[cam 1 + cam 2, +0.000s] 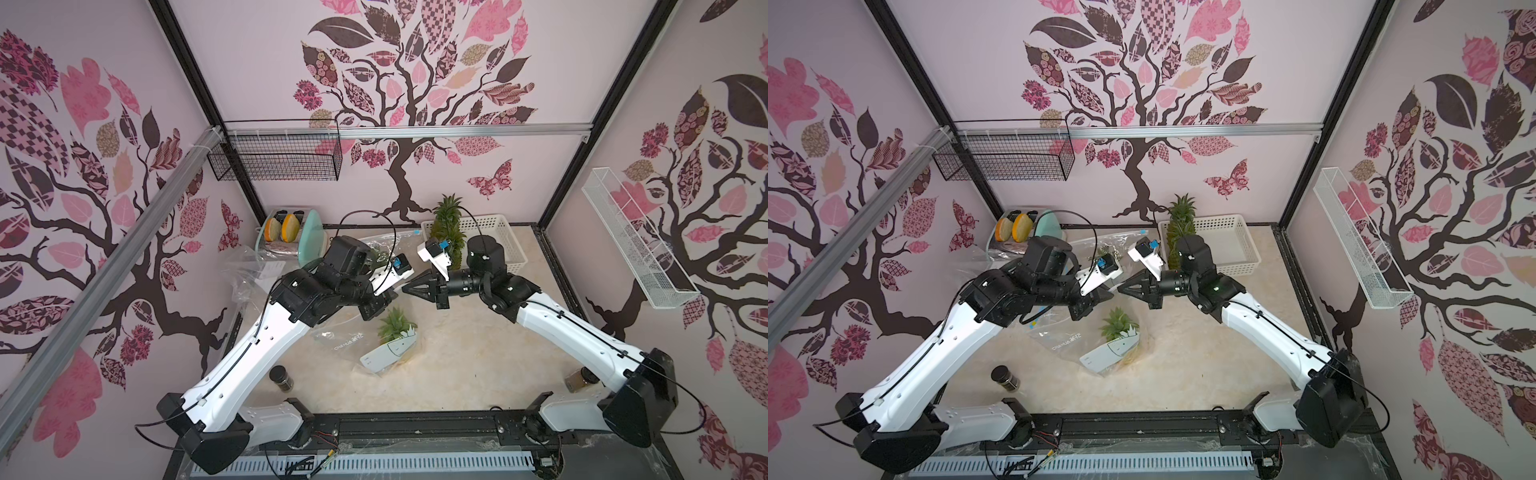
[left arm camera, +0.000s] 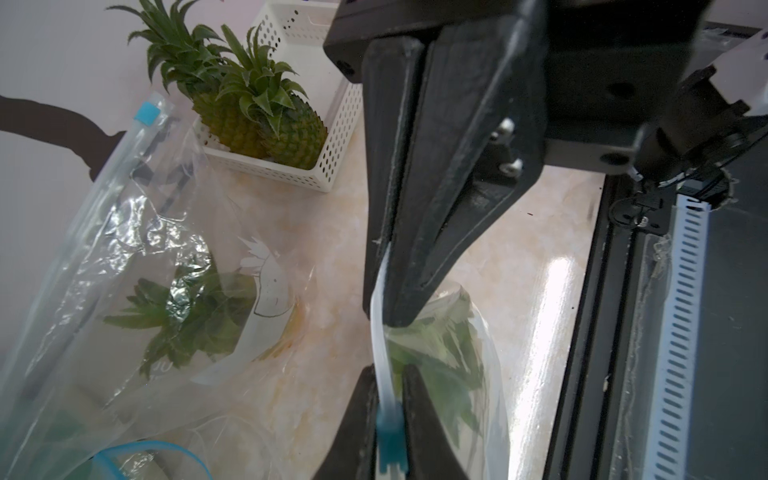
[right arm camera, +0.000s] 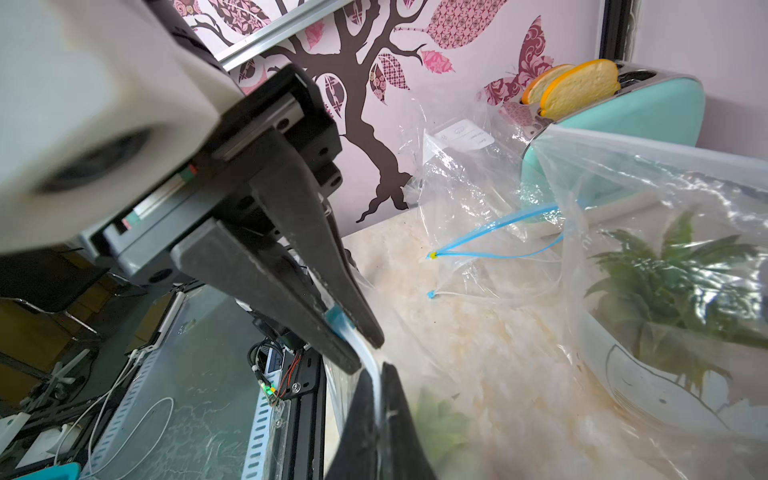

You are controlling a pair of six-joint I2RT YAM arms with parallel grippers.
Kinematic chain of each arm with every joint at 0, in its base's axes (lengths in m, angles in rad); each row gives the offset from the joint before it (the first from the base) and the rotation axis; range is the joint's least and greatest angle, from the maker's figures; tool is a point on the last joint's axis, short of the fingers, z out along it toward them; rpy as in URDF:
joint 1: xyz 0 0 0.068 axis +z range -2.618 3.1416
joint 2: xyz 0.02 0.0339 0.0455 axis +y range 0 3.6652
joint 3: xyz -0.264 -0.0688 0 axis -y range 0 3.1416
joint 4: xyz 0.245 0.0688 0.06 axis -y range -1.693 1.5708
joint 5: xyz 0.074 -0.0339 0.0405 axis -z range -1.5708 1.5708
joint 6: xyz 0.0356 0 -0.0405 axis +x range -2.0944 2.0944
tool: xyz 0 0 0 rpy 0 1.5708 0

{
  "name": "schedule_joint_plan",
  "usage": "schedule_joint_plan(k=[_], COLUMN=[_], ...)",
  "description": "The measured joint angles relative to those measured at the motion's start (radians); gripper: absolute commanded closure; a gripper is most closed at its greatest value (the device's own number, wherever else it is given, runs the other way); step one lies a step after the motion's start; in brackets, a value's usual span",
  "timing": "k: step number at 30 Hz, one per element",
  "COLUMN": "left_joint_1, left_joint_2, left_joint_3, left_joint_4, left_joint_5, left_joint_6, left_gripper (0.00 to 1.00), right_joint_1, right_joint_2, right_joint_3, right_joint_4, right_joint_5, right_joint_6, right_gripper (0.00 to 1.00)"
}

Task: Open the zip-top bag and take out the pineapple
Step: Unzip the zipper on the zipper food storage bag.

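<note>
The left gripper [image 2: 386, 376] has its fingers pressed on the blue slider [image 2: 390, 444] of the zip-top bag [image 1: 353, 338]. The right gripper [image 2: 384, 309] pinches the white zip strip [image 2: 380, 345] just beside it, so the two noses almost touch. Both are in front of the white basket [image 1: 513, 249], toward the robot's base, and raised above the table. From the strip the bag hangs down to the table, and the pineapple [image 1: 395, 328] lies inside it, a little further from the basket than the grippers. I judge the work is only at its beginning: both holds are taken, but the strip between them looks flat and closed. What is left is to slide the zip open, spread the mouth, reach in and bring the fruit out. Two other pineapples [image 2: 249, 120] stand in the basket, and a second bag [image 2: 124, 249] with one more lies beside the basket
</note>
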Motion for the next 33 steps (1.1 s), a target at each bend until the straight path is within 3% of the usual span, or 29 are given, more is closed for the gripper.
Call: schedule_joint_plan(k=[2, 16, 33], left_joint_1=[0.000, -0.006, -0.007], left_joint_2=[0.000, -0.042, -0.159], left_joint_3=[0.000, -0.048, -0.129], left_joint_4=[0.003, 0.049, -0.003], left_joint_5=[-0.002, -0.030, -0.152], left_joint_6=[0.003, 0.000, -0.058], left_gripper=[1.00, 1.00, 1.00], right_joint_1=[0.000, 0.003, -0.168], right_joint_2=[-0.001, -0.053, -0.151], right_joint_3=[0.000, -0.035, -0.094], right_joint_4=[0.000, -0.005, -0.039], right_joint_5=[0.013, 0.083, 0.075], right_joint_6=[0.003, 0.001, 0.023], right_gripper=[1.00, 1.00, 1.00])
